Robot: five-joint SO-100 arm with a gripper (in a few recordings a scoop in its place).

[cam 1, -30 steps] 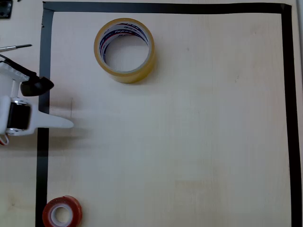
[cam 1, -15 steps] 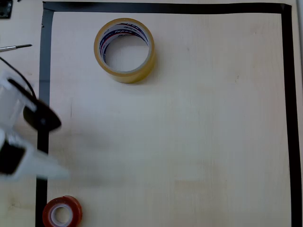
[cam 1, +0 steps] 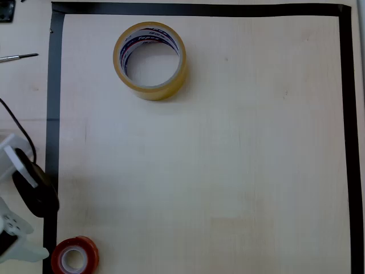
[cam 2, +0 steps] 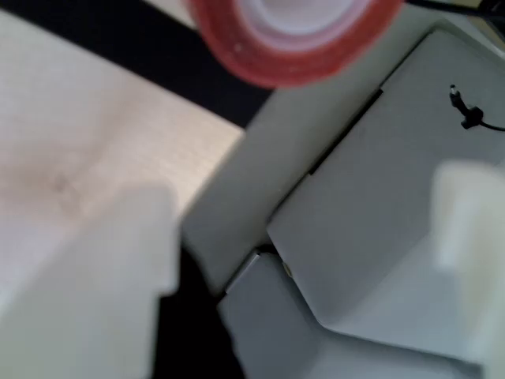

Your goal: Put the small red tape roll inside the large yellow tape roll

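- In the overhead view you see the small red tape roll (cam 1: 74, 256) lying flat at the bottom left corner of the counter (cam 1: 228, 171), just inside the black tape border (cam 1: 52, 142), with its white core facing up.
- In the wrist view the same roll (cam 2: 296, 35) is at the top edge, blurred, partly over the black strip.
- The large yellow tape roll (cam 1: 150, 60) lies flat near the top edge of the marked area, left of centre, well apart from the red one, and its core shows red and dark blue print.
- Your gripper (cam 1: 20, 228) is at the left edge of the overhead view, just beside the red roll but not touching it.
- The fingers (cam 2: 102, 292) appear pale and very blurred in the wrist view; they seem apart, with nothing between them, but I cannot tell this for sure.
- A thin metal tool (cam 1: 20, 57) lies outside the border at the upper left.
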